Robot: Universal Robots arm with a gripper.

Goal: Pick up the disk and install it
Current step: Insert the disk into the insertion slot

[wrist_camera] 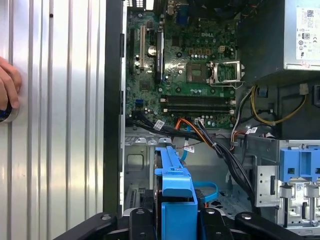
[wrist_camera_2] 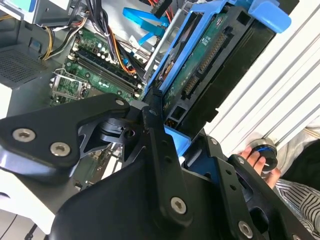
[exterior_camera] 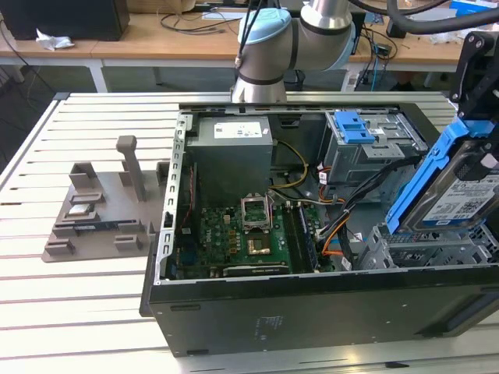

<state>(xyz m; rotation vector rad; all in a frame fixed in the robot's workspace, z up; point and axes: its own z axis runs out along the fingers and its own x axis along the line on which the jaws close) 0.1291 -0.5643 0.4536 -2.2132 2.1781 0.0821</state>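
The disk (exterior_camera: 456,195), a silver drive with a white-and-blue label and blue side rails, hangs tilted at the exterior view's right. It sits just above the metal drive cage (exterior_camera: 421,249) at the front corner of the open computer case (exterior_camera: 312,312). My black gripper (exterior_camera: 477,144) is shut on its upper end. The second wrist view shows the disk's green circuit-board underside (wrist_camera_2: 210,65) between the fingers (wrist_camera_2: 155,130). In the first wrist view the blue rail (wrist_camera: 172,175) runs from the gripper (wrist_camera: 172,220) toward the case's empty bay (wrist_camera: 135,165).
Inside the case are a grey power-supply box (exterior_camera: 231,148), the motherboard (exterior_camera: 242,234), a blue latch on the upper bay (exterior_camera: 355,126), and black and orange cables (exterior_camera: 343,226) close to the cage. A grey fixture (exterior_camera: 101,210) stands on the slatted table. A person's hand (wrist_camera: 7,87) rests beside the case.
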